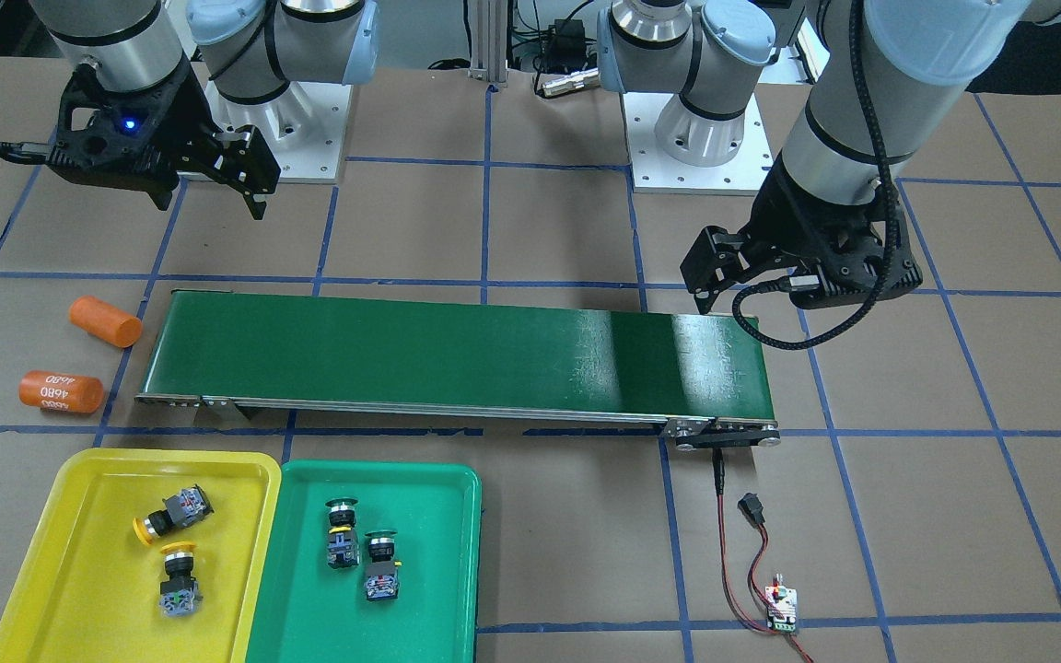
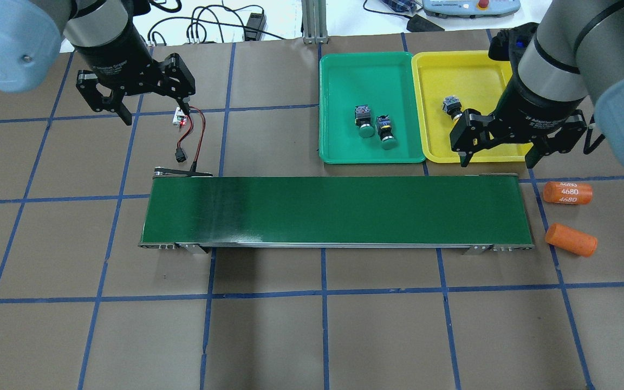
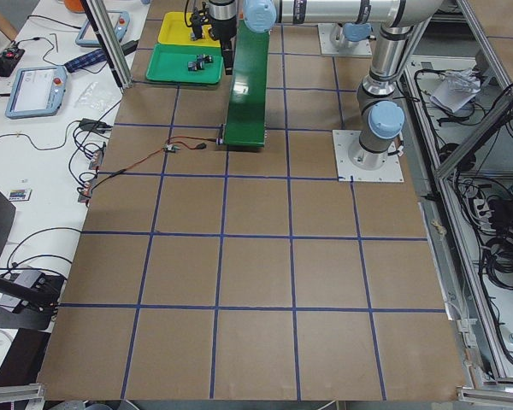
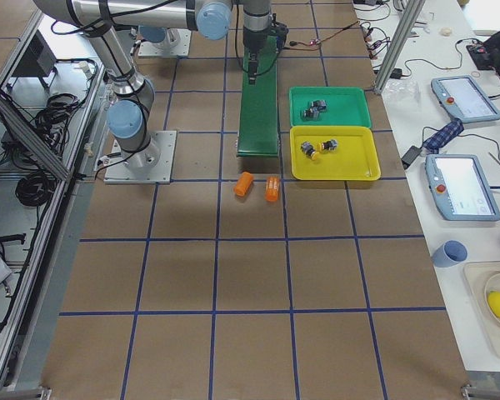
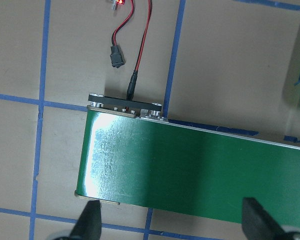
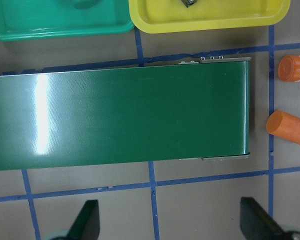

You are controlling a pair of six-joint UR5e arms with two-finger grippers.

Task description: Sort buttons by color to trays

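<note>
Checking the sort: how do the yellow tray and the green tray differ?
The yellow rectangular plastic tray holds two yellow-capped buttons; the green rectangular plastic tray holds two green-capped buttons. The yellow one lies nearer the orange cylinders. Both are shallow and sit side by side.

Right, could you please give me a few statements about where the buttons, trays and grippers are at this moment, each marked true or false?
1. Both yellow-capped buttons lie in the yellow tray. True.
2. The conveyor belt carries one button. False: it is bare, and both green-capped buttons lie in the green tray.
3. The left gripper and the right gripper both have their fingers spread and hold nothing. True.
4. The orange cylinders lie between the two trays. False: they lie on the table by the belt's end, and the trays sit side by side.
</note>
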